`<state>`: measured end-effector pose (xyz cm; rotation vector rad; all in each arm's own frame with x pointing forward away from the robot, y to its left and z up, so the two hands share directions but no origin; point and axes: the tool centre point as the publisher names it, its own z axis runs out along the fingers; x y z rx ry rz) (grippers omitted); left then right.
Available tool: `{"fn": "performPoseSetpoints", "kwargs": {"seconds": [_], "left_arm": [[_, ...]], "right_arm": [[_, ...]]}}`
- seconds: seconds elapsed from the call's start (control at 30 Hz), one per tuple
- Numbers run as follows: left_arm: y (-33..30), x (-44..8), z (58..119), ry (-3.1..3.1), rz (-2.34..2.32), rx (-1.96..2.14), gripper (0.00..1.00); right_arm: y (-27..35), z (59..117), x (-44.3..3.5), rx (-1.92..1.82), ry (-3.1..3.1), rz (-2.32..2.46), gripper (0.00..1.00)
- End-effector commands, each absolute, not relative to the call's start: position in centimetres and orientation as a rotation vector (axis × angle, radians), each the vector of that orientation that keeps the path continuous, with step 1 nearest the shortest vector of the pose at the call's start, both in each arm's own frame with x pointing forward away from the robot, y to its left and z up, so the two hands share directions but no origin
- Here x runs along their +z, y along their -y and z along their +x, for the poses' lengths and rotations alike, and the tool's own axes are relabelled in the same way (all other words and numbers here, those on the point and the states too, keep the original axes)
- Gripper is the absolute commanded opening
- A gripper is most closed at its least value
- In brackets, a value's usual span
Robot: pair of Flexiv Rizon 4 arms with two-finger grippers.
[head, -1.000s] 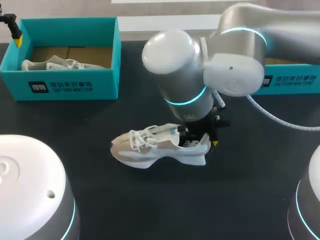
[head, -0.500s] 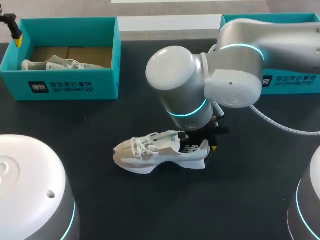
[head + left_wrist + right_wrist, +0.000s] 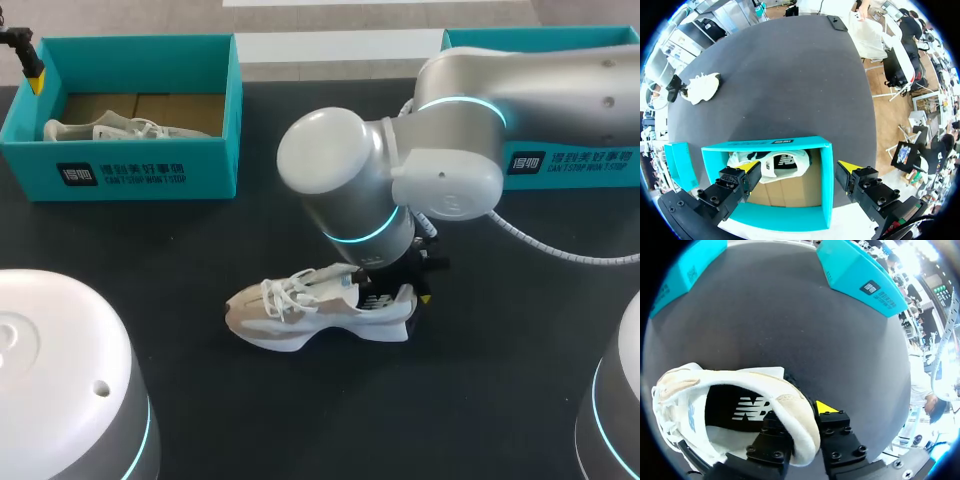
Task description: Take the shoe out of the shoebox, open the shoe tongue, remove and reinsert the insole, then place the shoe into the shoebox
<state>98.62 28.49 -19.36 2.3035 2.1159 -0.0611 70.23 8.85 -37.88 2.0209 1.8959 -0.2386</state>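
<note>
Since a second ago the right arm has swung its big joint a little to the left and brought the shoe slightly nearer the table's front edge. At the far left the left gripper hangs over the back corner of the left shoebox. In its own wrist view the left gripper is spread wide, its yellow tips apart above the open teal box and touching nothing. A second shoe stands upright inside that box, on the cardboard floor, against the front wall; from the wrist it shows as a pale shape under the fingers. Toward the middle, the pale shoe stands upright on the dark table, toe pointing left, laces loose, well apart from both boxes. The right gripper is at its heel. The right wrist view shows the right gripper clenched on the shoe at the padded heel collar, with one finger inside the opening over the dark insole and the other outside behind the heel. Further right, the right shoebox sits at the table's back edge, partly hidden by the right arm.
</note>
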Motion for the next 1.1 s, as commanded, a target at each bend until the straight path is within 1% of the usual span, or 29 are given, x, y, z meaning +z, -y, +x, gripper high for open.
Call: {"fn": "performPoseSetpoints", "kwargs": {"seconds": [0.03,0.1,0.3,0.5,0.67,0.73,0.87,1.1], "left_arm": [[-28.5,-19.3,98.6,-2.114,2.304,-0.059,1.0],[-28.5,-19.3,98.6,-2.114,2.304,-0.059,1.0],[-28.5,-19.3,98.6,-2.114,2.304,-0.059,1.0],[-28.5,-19.3,98.6,-2.114,2.304,-0.059,1.0],[-28.5,-19.3,98.6,-2.114,2.304,-0.059,1.0],[-28.5,-19.3,98.6,-2.114,2.304,-0.059,1.0],[-28.5,-19.3,98.6,-2.114,2.304,-0.059,1.0],[-28.5,-19.3,98.6,-2.114,2.304,-0.059,1.0]], "right_arm": [[-9.6,69.6,-37.9,-0.232,-1.789,2.067,0.95],[-9.6,69.6,-37.3,-0.219,-1.784,2.069,1.0],[-9.7,69.4,-34.1,-0.138,-1.804,2.059,1.0],[-10.2,69.1,-30.3,-0.058,-1.994,1.962,1.0],[-10.9,69.3,-27.8,-0.027,-2.227,1.772,1.0],[-11.9,69.2,-26.7,-0.03,-2.381,1.597,1.0],[-13.2,68.8,-25.6,-0.064,-2.63,1.326,1.0],[-13.2,68.8,-25.6,-0.064,-2.63,1.326,1.0]]}}
